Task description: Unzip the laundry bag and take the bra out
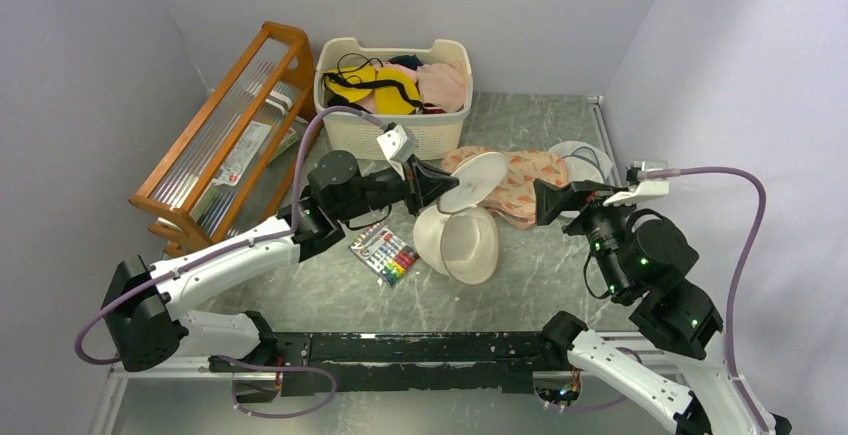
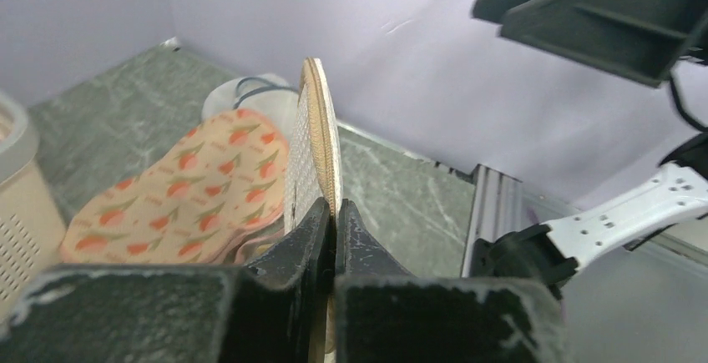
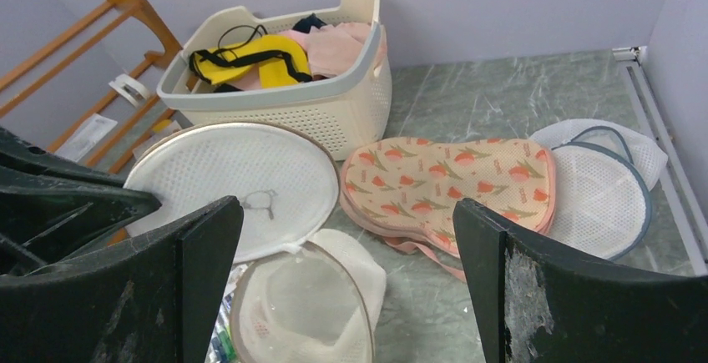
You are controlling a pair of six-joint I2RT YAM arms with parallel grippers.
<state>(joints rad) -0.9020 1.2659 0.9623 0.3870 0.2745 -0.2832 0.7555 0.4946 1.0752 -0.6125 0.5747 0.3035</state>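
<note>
Pinching the lid (image 1: 473, 181) of the laundry bag (image 1: 462, 243), the left gripper (image 1: 445, 188) is clamped tight on the lid's thin rim. The lid stands on edge, swung back off the body. The bag body lies mid-desk (image 1: 560, 285) with its mouth wide open toward the arms. The zip looks undone most of the way round. Right gripper (image 1: 543, 202) has its jaws fully apart and holds nothing, sitting just right of the bag by the end of the peach printed fabric piece (image 1: 522, 177). The bag's inside reads as pale mesh; cannot tell if a bra is in there.

Risks:
- The rim is held at the fingertips only, so it could slip out. The lid would then flop over the mouth as the right gripper goes in.
- Nothing pins the light body, so lifting the lid higher would likely drag or tip it.
- Reaching in, the right gripper could snag the mesh lining instead of the bra. It could also catch the peach piece just beside the bag.
- Both arms converge over one small opening, so finger-to-finger contact is possible.
</note>
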